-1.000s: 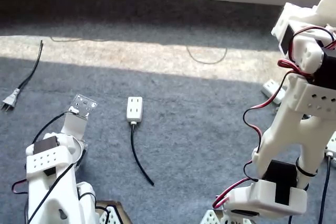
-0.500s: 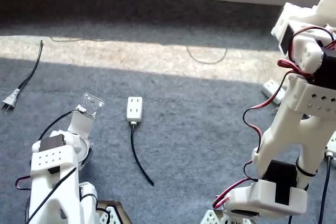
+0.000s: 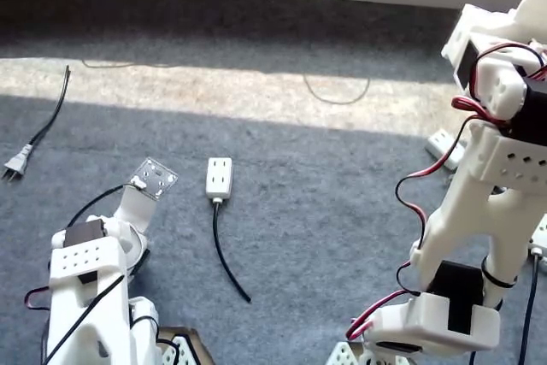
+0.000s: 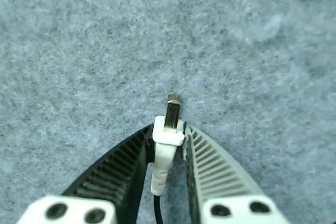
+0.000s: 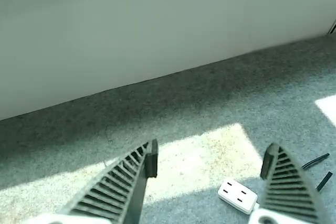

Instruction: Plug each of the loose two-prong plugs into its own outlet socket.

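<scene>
Grey carpet (image 3: 342, 211). Left pincer (image 4: 169, 130) clamps plug (image 4: 166, 148); carry step. Right pincer (image 5: 210, 163) open, empty. Next: align prongs (image 4: 172, 111) to outlet socket (image 3: 220, 175).

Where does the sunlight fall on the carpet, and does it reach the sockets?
High view: a bright band crosses the carpet beyond the outlet socket, which lies in shade. Right wrist view: a sunlit patch ends beside a white socket. Left wrist view: even light on the plug in the left gripper.

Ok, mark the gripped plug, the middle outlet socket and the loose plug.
held plug (image 4: 167, 136), left wrist view, white body behind the prongs.
outlet socket (image 3: 220, 175), high view, its white face.
loose plug (image 3: 12, 167), high view, plug head.
</scene>
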`<control>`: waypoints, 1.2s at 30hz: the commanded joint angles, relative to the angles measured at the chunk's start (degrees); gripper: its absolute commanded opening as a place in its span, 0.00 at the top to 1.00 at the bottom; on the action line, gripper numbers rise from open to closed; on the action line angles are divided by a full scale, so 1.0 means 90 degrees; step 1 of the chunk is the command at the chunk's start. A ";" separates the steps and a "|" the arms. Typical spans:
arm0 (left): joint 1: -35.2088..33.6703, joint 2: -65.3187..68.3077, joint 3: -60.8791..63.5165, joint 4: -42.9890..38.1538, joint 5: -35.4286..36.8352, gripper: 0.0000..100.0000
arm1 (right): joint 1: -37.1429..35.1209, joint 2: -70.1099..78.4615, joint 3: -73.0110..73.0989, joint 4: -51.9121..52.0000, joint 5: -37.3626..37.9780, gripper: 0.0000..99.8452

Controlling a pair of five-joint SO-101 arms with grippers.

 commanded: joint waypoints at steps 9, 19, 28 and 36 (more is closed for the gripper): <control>0.0591 -0.0044 -0.2711 0.0313 0.1280 0.97 | -0.0044 -0.0230 -0.0239 0.0034 0.0059 0.69; 0.4283 -0.0044 -0.6120 0.1944 0.3526 0.99 | -0.0034 -0.0220 -0.0239 0.0063 0.0078 0.69; 0.5934 -0.0405 -0.5192 -0.0244 0.4210 0.99 | 0.0171 -0.0259 -0.0239 0.0259 0.0879 0.69; 0.7263 -0.3394 -0.1568 -0.4444 0.4210 0.99 | 0.0171 -0.0278 -0.0308 0.0493 0.1074 0.69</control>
